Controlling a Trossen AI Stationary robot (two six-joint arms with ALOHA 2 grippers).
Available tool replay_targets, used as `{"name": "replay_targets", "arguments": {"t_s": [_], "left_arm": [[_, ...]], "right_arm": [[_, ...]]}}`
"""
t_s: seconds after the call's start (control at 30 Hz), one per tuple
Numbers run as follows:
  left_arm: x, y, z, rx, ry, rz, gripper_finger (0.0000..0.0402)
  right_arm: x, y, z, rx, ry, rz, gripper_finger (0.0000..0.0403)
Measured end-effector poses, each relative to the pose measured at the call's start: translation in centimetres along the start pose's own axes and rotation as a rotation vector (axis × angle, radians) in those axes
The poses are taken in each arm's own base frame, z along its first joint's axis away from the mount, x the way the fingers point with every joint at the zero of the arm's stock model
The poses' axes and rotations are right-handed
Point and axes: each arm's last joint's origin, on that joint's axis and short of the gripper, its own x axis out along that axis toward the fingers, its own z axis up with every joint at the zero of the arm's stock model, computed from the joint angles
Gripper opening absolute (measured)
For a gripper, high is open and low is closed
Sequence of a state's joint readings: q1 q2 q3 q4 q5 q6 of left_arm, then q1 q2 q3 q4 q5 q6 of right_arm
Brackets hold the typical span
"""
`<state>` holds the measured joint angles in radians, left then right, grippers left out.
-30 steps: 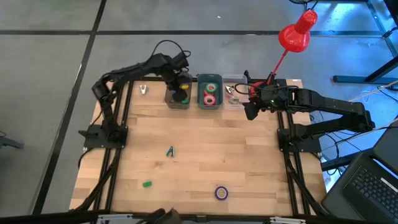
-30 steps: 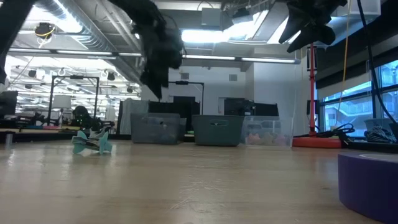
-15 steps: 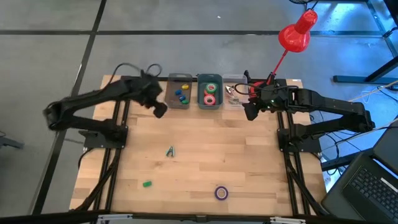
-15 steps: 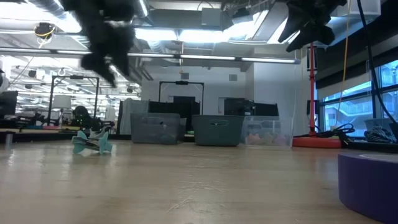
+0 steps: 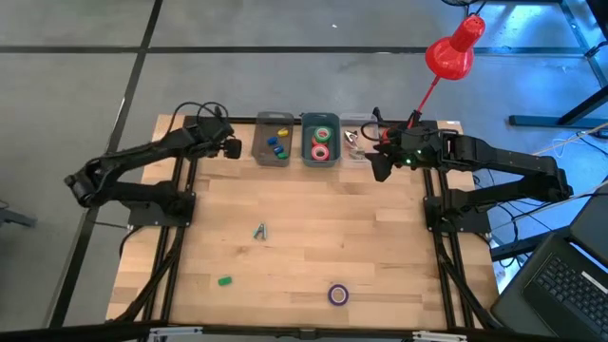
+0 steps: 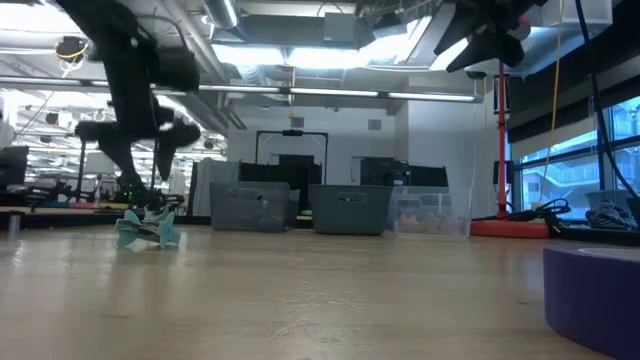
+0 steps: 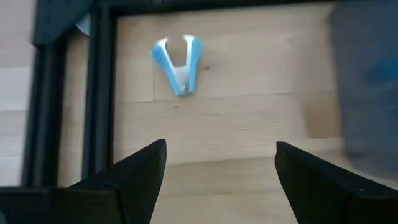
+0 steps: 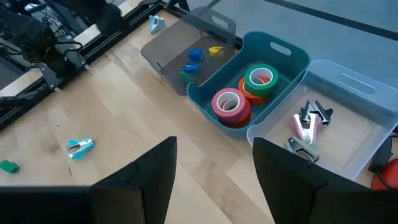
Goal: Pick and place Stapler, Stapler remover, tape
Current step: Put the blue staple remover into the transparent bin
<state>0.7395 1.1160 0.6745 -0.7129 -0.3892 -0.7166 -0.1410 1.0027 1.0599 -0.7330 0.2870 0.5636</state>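
At the far left of the wooden surface [image 5: 313,218]: found the left pincer [image 7: 221,149] newly moved, released and empty.
Has swung off the grey plastic bin [image 5: 274,152] within the last second and now hangs over the pale blue claw-shaped staple remover [image 7: 178,62], fingers spread with nothing between. Judged as one drop finished and the next pick being lined up. Found the right pincer [image 8: 214,162] unmoved beside the clear plastic bin [image 8: 367,124], likewise spread and empty. Noted red, orange and green tape rolls [image 8: 231,104] already in the teal bin [image 8: 292,53]. Recorded as still outstanding on the near surface: purple tape roll [image 5: 337,294], teal staple remover [image 5: 259,231], small green block [image 5: 224,281].
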Motion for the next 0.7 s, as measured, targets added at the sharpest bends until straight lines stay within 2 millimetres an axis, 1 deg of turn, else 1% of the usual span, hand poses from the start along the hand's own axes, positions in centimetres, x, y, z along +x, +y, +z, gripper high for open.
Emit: {"name": "replay_targets", "arguments": {"t_s": [0.13,0.37,0.5,0.7], "left_arm": [[2.8,0.1,0.4,-0.018,0.022,0.013,0.0282],[6.0,0.4,1.4,-0.001,0.032,0.073,0.0276],[7.3,0.8,1.8,0.015,0.045,0.092,0.0276],[7.5,0.6,1.8,0.001,0.019,0.116,0.0276]], "right_arm": [[0.0,0.0,0.0,-0.014,0.004,-0.001,0.0213],[0.0,0.0,-0.1,-0.023,0.019,0.021,0.0213],[0.0,0.0,-0.1,-0.023,0.020,0.021,0.0213],[0.0,0.0,-0.1,-0.026,0.025,0.019,0.0213]]}}
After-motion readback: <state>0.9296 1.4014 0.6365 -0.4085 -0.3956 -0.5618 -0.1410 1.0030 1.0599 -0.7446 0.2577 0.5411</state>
